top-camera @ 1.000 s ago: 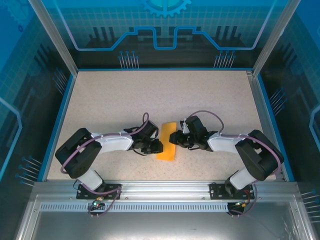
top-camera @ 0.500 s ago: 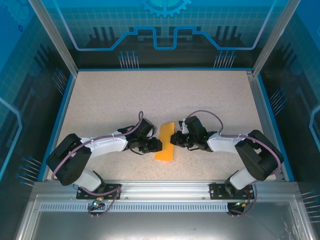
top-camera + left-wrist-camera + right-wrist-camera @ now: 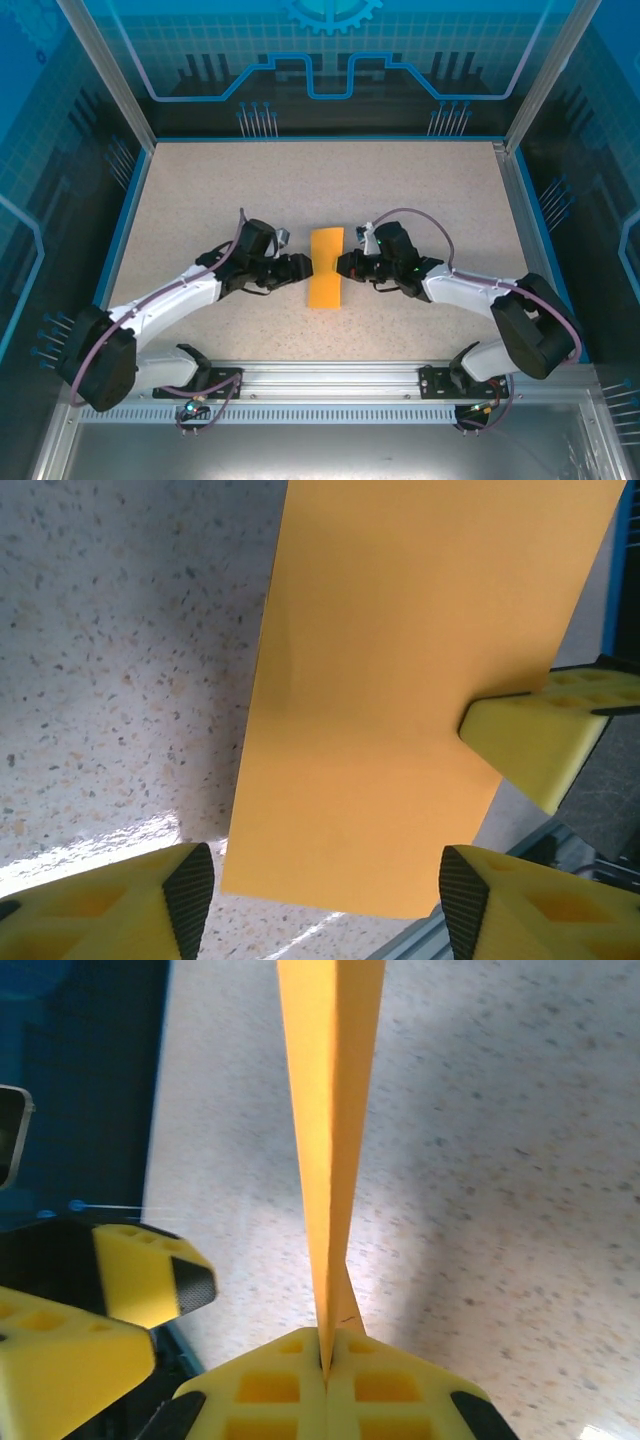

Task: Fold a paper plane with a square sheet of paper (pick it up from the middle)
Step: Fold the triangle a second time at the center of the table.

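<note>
The square sheet of paper (image 3: pixel 325 268) is orange-yellow and doubled over into a narrow strip, lying between the two grippers. My right gripper (image 3: pixel 345 266) is shut on its right edge. In the right wrist view the sheet (image 3: pixel 330 1110) runs edge-on as two layers out of the shut right gripper (image 3: pixel 325 1362). My left gripper (image 3: pixel 300 266) stands open just left of the sheet, apart from it. The left wrist view has the sheet's broad face (image 3: pixel 400 680) beyond the open left gripper (image 3: pixel 327 898), with a right finger (image 3: pixel 540 730) on its edge. A paper plane is out of view.
The speckled table (image 3: pixel 400 190) has free room behind and to both sides of the grippers. A blue rim (image 3: pixel 110 250) and clear walls close it in. The metal rail (image 3: pixel 330 385) with the arm bases runs along the near edge.
My left gripper has opened and its arm has risen to the left of the sheet. My right gripper has shut on the sheet, which has shifted a little toward the far side.
</note>
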Robot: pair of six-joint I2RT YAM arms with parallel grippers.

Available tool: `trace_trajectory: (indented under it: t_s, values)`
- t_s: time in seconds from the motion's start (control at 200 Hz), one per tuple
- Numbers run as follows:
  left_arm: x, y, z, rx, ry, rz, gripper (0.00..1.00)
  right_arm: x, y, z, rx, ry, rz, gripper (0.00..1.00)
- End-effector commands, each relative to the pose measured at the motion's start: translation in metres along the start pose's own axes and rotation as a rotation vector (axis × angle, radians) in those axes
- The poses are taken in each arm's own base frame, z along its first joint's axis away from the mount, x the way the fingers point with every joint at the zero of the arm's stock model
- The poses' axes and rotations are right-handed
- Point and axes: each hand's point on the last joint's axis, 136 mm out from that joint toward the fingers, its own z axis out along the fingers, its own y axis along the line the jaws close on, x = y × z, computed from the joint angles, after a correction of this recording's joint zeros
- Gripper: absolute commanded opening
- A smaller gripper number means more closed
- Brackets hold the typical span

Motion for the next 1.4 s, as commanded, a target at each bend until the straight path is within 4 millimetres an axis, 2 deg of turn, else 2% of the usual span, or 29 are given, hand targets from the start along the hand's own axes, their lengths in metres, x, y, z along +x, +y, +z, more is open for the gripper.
trace_trajectory:
  t_s: [0.0,0.14,0.285,0.7,0.865,1.105,1.266,1.396]
  values:
    - [0.001,-0.014,-0.011,0.097,0.009,-0.023,0.67,-0.02,0.032,-0.01,-0.126,-0.044,0.003,0.02]
    - [-0.005,-0.021,-0.018,0.154,-0.018,-0.031,0.68,-0.031,0.047,-0.019,-0.203,-0.076,0.031,0.02]
    - [-0.008,-0.02,-0.02,0.178,-0.021,-0.048,0.69,-0.041,0.059,-0.026,-0.261,-0.098,0.044,0.01]
    - [-0.01,-0.035,-0.024,0.255,-0.009,-0.063,0.7,-0.05,0.069,-0.031,-0.31,-0.115,0.06,0.01]
    - [-0.009,-0.032,-0.022,0.245,-0.001,-0.064,0.69,-0.05,0.069,-0.032,-0.316,-0.117,0.064,0.01]
    - [-0.009,-0.042,-0.03,0.278,-0.002,-0.056,0.69,-0.049,0.065,-0.03,-0.302,-0.114,0.066,0.01]
    - [-0.01,-0.055,-0.04,0.313,-0.003,-0.044,0.69,-0.045,0.055,-0.027,-0.248,-0.099,0.049,0.01]
    - [-0.01,-0.057,-0.047,0.312,-0.011,-0.033,0.68,-0.045,0.049,-0.027,-0.242,-0.104,0.06,0.01]
